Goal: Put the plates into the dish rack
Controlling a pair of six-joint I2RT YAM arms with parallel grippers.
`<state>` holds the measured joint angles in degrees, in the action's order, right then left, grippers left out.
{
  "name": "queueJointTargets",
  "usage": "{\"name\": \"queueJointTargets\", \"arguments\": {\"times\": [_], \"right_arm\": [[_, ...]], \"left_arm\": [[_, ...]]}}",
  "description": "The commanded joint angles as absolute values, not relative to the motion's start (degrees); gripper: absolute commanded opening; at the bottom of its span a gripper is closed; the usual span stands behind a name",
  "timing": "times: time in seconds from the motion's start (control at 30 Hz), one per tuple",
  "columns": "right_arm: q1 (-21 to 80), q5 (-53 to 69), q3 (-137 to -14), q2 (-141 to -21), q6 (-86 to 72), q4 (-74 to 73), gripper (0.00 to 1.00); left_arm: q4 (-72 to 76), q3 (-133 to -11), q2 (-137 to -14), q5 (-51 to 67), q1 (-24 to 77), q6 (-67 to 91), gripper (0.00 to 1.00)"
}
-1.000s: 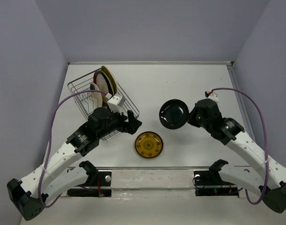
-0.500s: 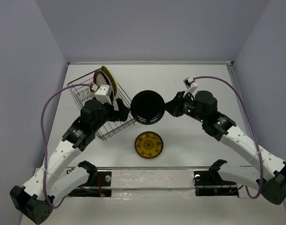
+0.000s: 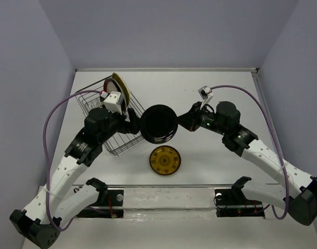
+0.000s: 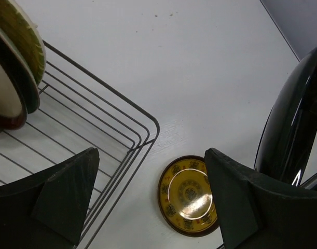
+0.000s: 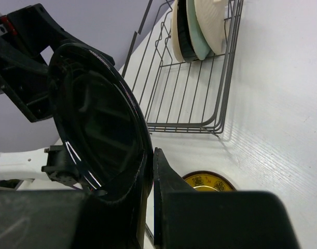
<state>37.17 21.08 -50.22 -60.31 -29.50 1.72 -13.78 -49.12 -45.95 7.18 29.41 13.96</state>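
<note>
The right arm's jaws (image 5: 148, 171) clamp the rim of a glossy black plate (image 3: 159, 123), holding it roughly flat in the air above the white table (image 3: 225, 88), midway between the two arms. The plate hangs just beside the right corner of the dark wire dish rack (image 3: 89, 99), which stands on the left side of the table.

The left arm's jaws (image 4: 148, 176) are spread wide with nothing between them, poised over that corner of the rack. From the left wrist view, the black plate's edge lies just outside the right-hand finger (image 4: 241, 202); whether the two touch cannot be told.

At the rack's far end several plates (image 5: 200, 26) stand upright on edge, pressed close together, a pale teal one (image 5: 204, 39) among cream ones.

A yellow plate with a dark pattern (image 3: 165, 160) lies flat on the table, alone, near the front edge and below the hanging black plate, outside the rack.
</note>
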Motion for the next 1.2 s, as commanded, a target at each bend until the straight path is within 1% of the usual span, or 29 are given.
{"name": "queueJointTargets", "arguments": {"times": [0.0,0.17,0.3,0.33,0.37,0.4,0.5,0.57,0.7,0.77,0.87,0.9,0.97,1.0,1.07,1.17], "right_arm": [[37.7,21.1,-49.7,-58.0,-27.4,6.0,0.07],[37.7,23.3,-48.2,-58.5,-27.2,7.4,0.07],[37.7,25.4,-47.6,-59.7,-27.0,9.4,0.07],[37.7,25.8,-47.8,-60.2,-27.0,9.8,0.07],[37.7,26.2,-47.9,-60.7,-27.2,10.1,0.07],[37.7,26.5,-47.9,-61.5,-27.4,11.2,0.07],[37.7,27.3,-48.6,-62.9,-27.6,12.4,0.07],[37.7,28.7,-49.1,-64.6,-27.8,13.9,0.07],[37.7,30.1,-49.4,-65.6,-27.9,15.5,0.07],[37.7,30.4,-49.6,-66.2,-27.8,15.8,0.07],[37.7,30.2,-49.6,-66.4,-27.7,16.2,0.07],[37.7,30.1,-49.5,-66.4,-27.6,16.2,0.07],[37.7,30.0,-49.5,-66.6,-27.4,16.3,0.07],[37.7,29.8,-49.6,-66.7,-27.5,16.4,0.07],[37.7,29.3,-49.6,-66.7,-27.5,16.6,0.07],[37.7,29.1,-49.9,-66.8,-27.7,17.3,0.07]], "left_arm": [[-14.8,-55.5,-45.0,3.4,27.1,13.4,0.93],[-17.0,-62.9,-47.8,0.9,25.2,13.3,0.93],[-15.8,-64.9,-50.7,9.5,24.7,13.5,0.91],[-14.5,-64.5,-51.8,15.5,24.7,13.6,0.91],[-14.2,-63.7,-52.6,18.3,24.8,13.7,0.91],[-14.1,-63.3,-53.3,23.6,24.7,13.5,0.89],[-13.5,-61.3,-56.1,30.8,24.8,12.8,0.85],[-14.3,-60.6,-57.5,31.1,24.8,11.7,0.82],[-15.7,-61.6,-58.1,28.9,24.8,9.9,0.81],[-16.0,-62.1,-58.6,30.1,24.8,9.8,0.79],[-16.3,-62.3,-59.7,33.6,25.0,9.4,0.73],[-16.3,-62.0,-59.8,34.0,24.9,9.3,0.70],[-16.2,-61.5,-60.2,35.3,25.0,9.3,0.52],[-16.0,-61.2,-60.3,36.2,25.1,9.3,0.28],[-16.3,-60.9,-60.6,37.1,25.1,9.2,0.07],[-17.3,-61.3,-60.2,36.4,25.1,8.8,0.05]]}}
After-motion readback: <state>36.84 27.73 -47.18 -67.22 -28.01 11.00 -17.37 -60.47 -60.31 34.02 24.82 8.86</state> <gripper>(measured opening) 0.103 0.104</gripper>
